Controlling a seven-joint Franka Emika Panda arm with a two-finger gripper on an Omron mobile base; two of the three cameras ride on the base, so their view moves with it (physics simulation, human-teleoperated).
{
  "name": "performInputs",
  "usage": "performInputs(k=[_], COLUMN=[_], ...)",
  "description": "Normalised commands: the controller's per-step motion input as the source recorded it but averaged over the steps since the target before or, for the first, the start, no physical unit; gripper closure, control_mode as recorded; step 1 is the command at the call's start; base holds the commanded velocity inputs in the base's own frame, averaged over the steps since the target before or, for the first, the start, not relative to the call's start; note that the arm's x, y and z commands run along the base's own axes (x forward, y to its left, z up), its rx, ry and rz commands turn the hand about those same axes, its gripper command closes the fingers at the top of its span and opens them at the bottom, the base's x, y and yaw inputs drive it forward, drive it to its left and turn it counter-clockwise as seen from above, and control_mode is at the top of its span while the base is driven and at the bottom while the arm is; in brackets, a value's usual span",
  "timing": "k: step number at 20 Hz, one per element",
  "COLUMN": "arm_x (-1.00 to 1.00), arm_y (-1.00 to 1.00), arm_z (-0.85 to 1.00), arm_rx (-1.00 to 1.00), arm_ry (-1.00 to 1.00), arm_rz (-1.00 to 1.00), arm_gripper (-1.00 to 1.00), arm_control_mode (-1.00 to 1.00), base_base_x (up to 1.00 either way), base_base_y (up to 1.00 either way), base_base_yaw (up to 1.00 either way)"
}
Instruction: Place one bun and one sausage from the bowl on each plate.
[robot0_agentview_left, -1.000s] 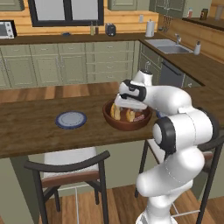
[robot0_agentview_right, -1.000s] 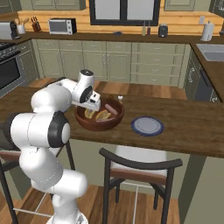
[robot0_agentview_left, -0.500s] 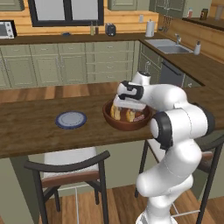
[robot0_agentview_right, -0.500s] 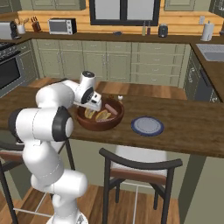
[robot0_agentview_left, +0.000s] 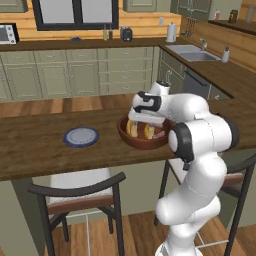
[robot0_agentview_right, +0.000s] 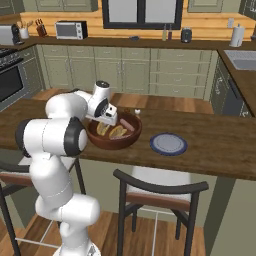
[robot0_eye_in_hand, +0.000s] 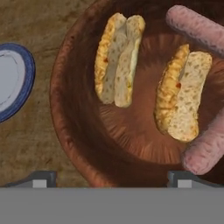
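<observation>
Above the bowl (robot0_eye_in_hand: 70, 131), the gripper (robot0_eye_in_hand: 111, 177) hovers with jaws spread fully apart and nothing between them. Inside lie two buns, one toward the plate side (robot0_eye_in_hand: 118, 59) and one beside it (robot0_eye_in_hand: 181, 94), with sausages along the far edge (robot0_eye_in_hand: 197, 28) and near the rim (robot0_eye_in_hand: 205, 148). A blue-grey plate (robot0_agentview_left: 81, 136) waits on the counter (robot0_agentview_left: 35, 150), close beside the bowl. Good practice would be to centre over one bun, align the jaws across its narrow width, and descend without nudging its neighbour.

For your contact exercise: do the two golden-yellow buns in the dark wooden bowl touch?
Apart. The hand view shows bare bowl floor between the left bun and right bun.
</observation>
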Motion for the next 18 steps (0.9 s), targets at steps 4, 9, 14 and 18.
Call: performInputs(k=[4, 9, 14, 18], arm_x=[0.64, 0.62, 0.26, 0.15], arm_y=[0.00, 0.00, 0.00, 0.00], arm_z=[0.00, -0.20, -0.63, -0.46], arm_rx=[0.01, 0.03, 0.03, 0.00], arm_ry=[0.00, 0.00, 0.00, 0.00], arm_rz=[0.00, 0.00, 0.00, 0.00], arm_gripper=[-1.00, -1.00, -1.00, -1.00], arm_control_mode=[-1.00, -1.00, -1.00, -1.00], base_base_x=[0.00, 0.00, 0.00, 0.00], base_base_y=[0.00, 0.00, 0.00, 0.00], base_base_yaw=[0.00, 0.00, 0.00, 0.00])
